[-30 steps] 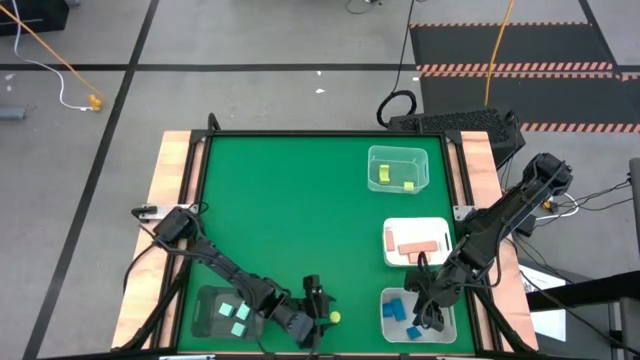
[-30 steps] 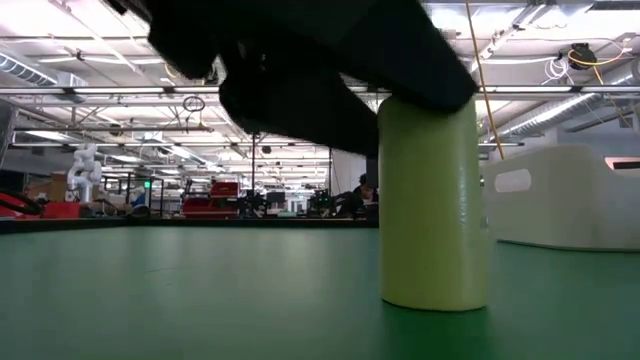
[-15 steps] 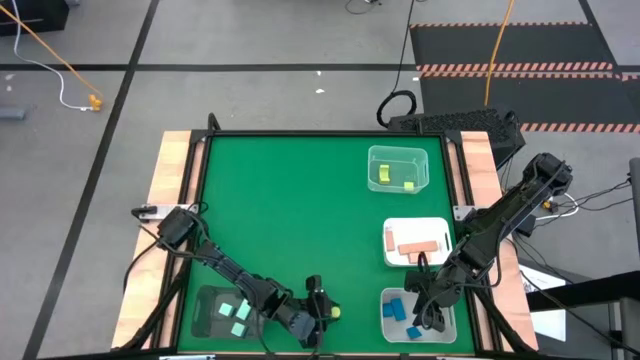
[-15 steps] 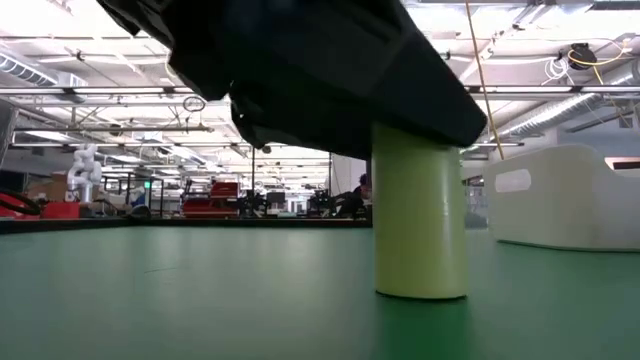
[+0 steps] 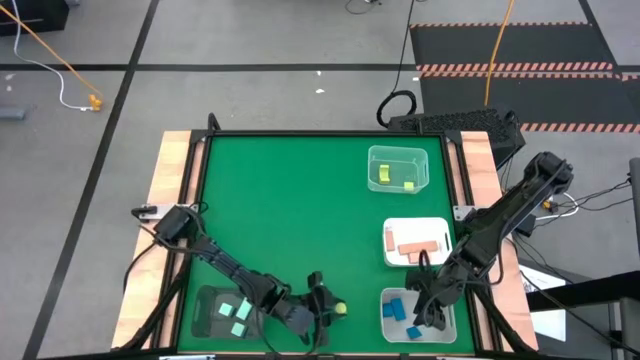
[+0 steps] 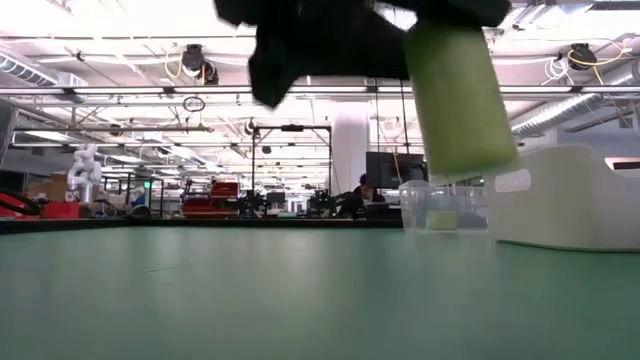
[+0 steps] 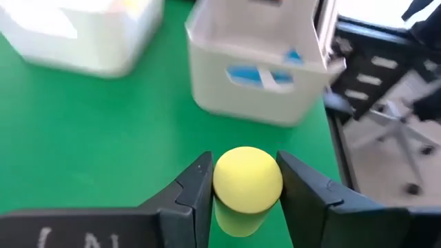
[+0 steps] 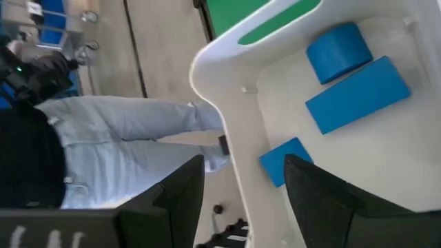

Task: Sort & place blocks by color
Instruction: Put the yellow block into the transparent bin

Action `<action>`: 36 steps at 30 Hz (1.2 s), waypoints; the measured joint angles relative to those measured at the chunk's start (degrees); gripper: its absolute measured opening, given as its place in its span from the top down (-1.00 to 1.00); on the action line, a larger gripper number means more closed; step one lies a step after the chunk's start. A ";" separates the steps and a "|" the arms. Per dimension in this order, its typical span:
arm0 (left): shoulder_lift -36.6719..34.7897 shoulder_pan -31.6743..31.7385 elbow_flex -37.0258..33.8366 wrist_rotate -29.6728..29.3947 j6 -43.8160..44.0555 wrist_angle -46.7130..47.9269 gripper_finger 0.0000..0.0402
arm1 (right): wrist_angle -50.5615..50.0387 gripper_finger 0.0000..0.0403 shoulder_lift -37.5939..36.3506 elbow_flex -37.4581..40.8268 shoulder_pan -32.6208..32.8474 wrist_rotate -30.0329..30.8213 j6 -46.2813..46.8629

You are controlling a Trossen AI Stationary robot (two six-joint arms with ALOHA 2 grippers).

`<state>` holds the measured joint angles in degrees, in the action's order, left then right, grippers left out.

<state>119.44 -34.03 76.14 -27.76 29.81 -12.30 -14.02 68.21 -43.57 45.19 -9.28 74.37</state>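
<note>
Left gripper (image 7: 244, 182): at the near edge of the table, between the dark tray and the blue-block tray; fingers closed on the sides of a yellow cylinder (image 7: 247, 187), which the low view shows tilted and lifted clear of the green mat (image 5: 280, 220). Dark tray (image 5: 205, 312): just beside the left arm at the near left corner; holds three mint green blocks (image 5: 236, 313). Tray with blue blocks (image 5: 387, 300): near right corner; contains several blue pieces (image 8: 358, 93), among them a bar, a short cylinder and a smaller block. Right gripper (image 8: 241, 186): hovering over the rim of that tray, fingers part open and empty. White tray (image 5: 440, 224): on the right side beyond the blue-block tray; holds salmon pink blocks (image 5: 415, 247). Clear tray (image 5: 400, 153): far right of the mat, well apart from the left gripper; holds two yellow blocks (image 5: 384, 175) and (image 5: 409, 185). A person's legs in pale trousers show beyond the table edge in the right wrist view. Progress, as judged: green, blue, pink and two yellow pieces already lie sorted in their trays; no loose block is seen on the mat apart from the held cylinder. Remaining: carry the cylinder across the mat to the clear tray with the other yellows and release it there; this looks to be the last piece.
</note>
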 joint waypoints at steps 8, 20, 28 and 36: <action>-7.18 2.58 0.00 -8.52 -10.41 0.44 0.36 | -0.52 0.07 -5.91 0.00 -3.07 2.69 -3.14; -19.87 8.93 0.00 -8.89 -4.21 -2.86 0.36 | 14.61 0.07 -12.82 -0.02 -13.69 23.07 -26.43; -24.24 10.93 0.02 -5.44 -3.58 -3.39 0.36 | 32.02 0.07 -10.60 -0.04 -20.26 23.03 -48.22; -24.68 12.23 0.02 -3.98 -2.04 -2.49 0.36 | 32.79 0.04 -10.32 -0.04 -26.11 19.38 -48.25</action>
<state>94.76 -21.80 76.16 -31.75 27.77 -14.79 18.77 57.89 -43.62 19.08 10.11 26.12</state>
